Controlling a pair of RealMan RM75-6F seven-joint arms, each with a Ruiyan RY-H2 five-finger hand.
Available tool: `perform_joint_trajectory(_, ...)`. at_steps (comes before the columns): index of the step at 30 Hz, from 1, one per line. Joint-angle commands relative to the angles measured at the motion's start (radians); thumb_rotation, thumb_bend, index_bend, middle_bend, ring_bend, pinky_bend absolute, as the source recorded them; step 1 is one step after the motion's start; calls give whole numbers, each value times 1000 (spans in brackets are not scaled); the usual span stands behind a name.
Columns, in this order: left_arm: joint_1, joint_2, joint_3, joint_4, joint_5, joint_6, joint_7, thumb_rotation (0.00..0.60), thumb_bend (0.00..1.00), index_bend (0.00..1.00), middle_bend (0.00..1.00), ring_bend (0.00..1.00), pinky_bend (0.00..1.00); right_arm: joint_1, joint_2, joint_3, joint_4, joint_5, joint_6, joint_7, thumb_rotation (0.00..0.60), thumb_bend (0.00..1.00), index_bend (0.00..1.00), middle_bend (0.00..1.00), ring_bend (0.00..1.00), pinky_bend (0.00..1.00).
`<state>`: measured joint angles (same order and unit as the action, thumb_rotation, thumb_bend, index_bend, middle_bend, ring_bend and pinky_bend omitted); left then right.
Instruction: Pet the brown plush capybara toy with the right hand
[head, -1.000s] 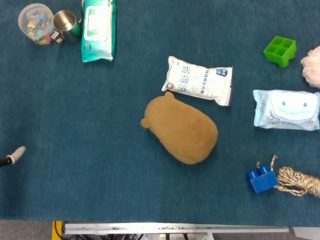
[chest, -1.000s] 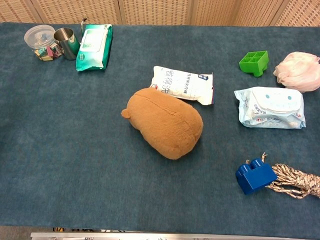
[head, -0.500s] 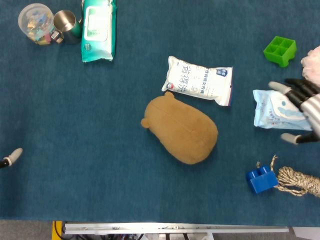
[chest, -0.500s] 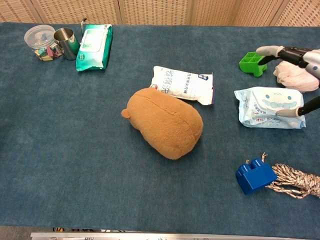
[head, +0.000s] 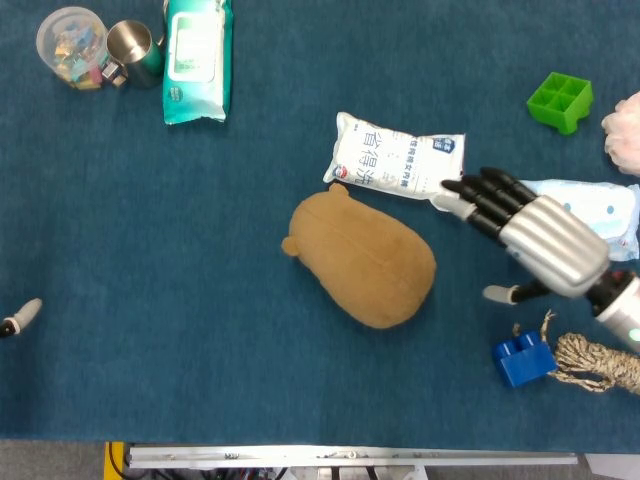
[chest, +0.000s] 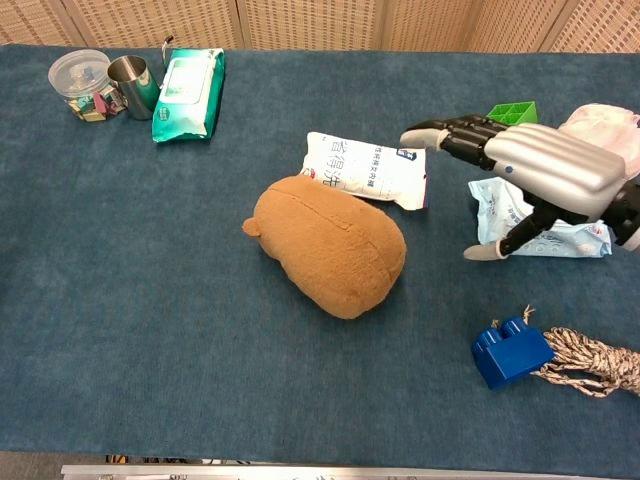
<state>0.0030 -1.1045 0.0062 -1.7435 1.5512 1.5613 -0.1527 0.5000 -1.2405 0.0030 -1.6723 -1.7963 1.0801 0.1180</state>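
Note:
The brown plush capybara lies on its belly in the middle of the blue table cloth, head toward the left. My right hand hovers to its right, open, palm down, fingers stretched out toward the toy and thumb hanging below. It holds nothing and stays apart from the plush. Only a fingertip of my left hand shows at the left edge of the head view; how that hand stands is hidden.
A white pack of disposable underwear lies just behind the capybara. A pale blue wipes pack sits under my right hand. A blue brick, rope, green block, pink puff, green wipes pack, metal cup and jar stand around.
My right hand came in from the right edge and moved left over the wipes pack toward the capybara. The left fingertip drifted slightly down and left.

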Motion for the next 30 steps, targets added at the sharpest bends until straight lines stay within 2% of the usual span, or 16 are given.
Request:
perform_joint_trajectory(1, 2, 0, 1, 0, 0, 0, 1, 600, 103, 56, 21, 3, 0, 22, -20, -6, -3, -6, -15, 21, 600, 0, 0, 37, 0, 0)
perform_joint_trajectory(6, 4, 2, 1, -3, 0, 3, -2, 600, 103, 55, 21, 3, 0, 57, -33, -31, -21, -29, -22, 127, 600, 0, 0, 36, 0, 0)
perform_joint_trajectory(22, 4, 1, 1, -8, 1, -3, 9, 600, 103, 56, 21, 3, 0, 155, 18, -152, -55, -119, 11, 546, 600, 0, 0, 37, 0, 0)
perform_joint_trajectory(30, 4, -2, 0, -6, -2, -6, 12, 600, 103, 56, 21, 3, 0, 198, 38, -203, -47, -130, 16, 720, 600, 0, 0, 41, 0, 23)
